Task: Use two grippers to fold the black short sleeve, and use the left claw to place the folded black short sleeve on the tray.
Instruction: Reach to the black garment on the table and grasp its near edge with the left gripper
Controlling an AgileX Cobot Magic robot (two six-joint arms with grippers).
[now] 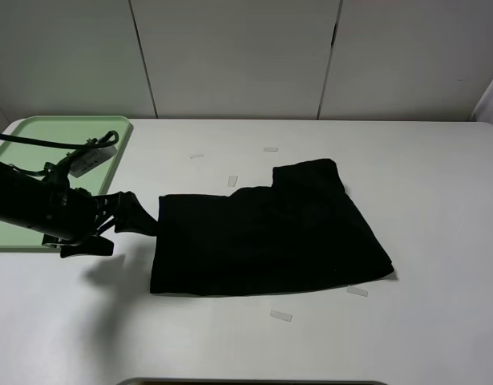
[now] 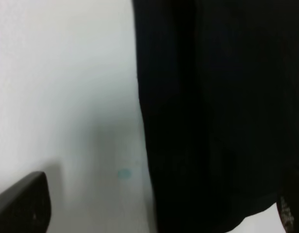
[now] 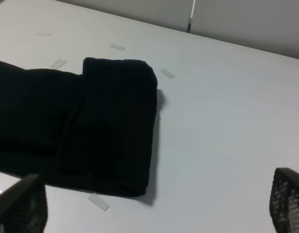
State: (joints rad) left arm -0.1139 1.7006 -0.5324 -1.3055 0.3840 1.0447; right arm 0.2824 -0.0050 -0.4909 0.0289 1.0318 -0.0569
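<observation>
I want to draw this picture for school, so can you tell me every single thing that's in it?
black short sleeve: one, black, folded, middle of the table.
tray: one, pale green, far left corner of the table.
tape strips: six, clear-whitish, scattered on the table around the black short sleeve.
table: one, white, under everything.
wall panels: several, pale grey, behind the table.
left claw: one, black, open, at the black short sleeve's left edge, by the tray.
right claw: one, black, open, seen only in its own wrist view, held high, away from the black short sleeve.
</observation>
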